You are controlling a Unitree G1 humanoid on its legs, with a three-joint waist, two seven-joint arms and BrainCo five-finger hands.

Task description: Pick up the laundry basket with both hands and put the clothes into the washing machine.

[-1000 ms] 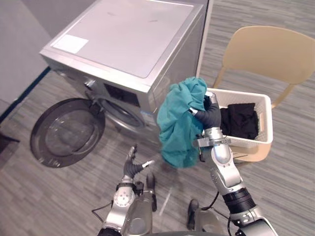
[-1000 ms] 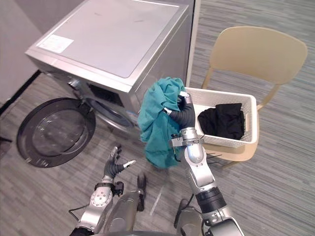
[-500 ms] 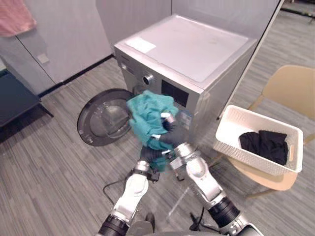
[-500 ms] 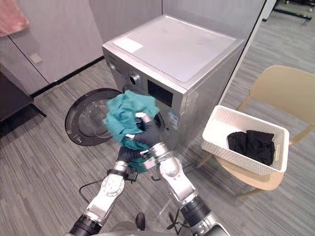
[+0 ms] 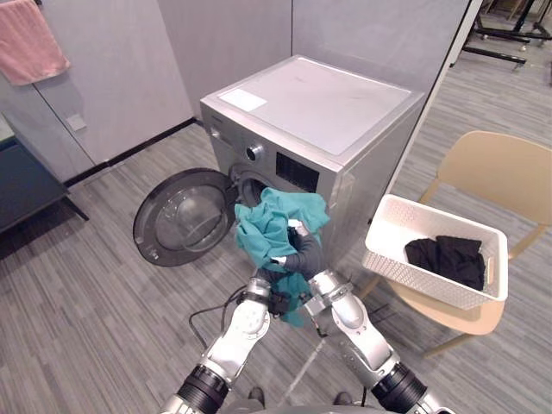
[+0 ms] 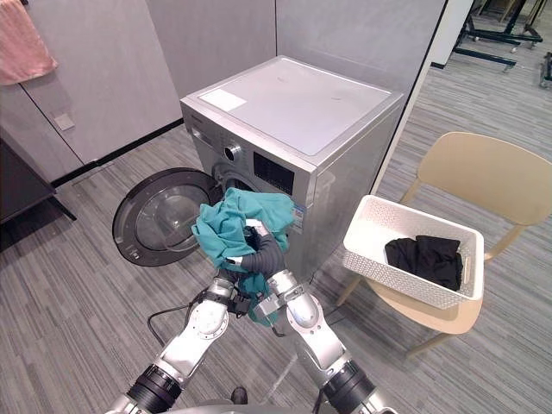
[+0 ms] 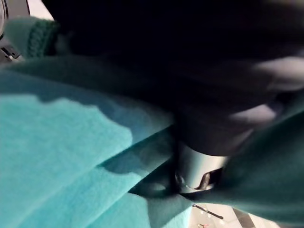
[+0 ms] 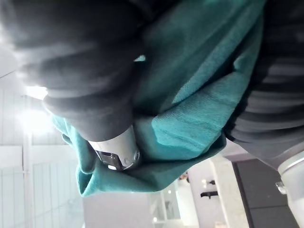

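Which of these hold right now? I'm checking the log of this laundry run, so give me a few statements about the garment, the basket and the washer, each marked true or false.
1. The right hand grips the teal garment in front of the washing machine. True.
2. Black clothes lie in the white basket. True.
3. The basket stands on the floor. False: it rests on the seat of the beige chair.
4. The machine is closed. False: its round door stands swung open.
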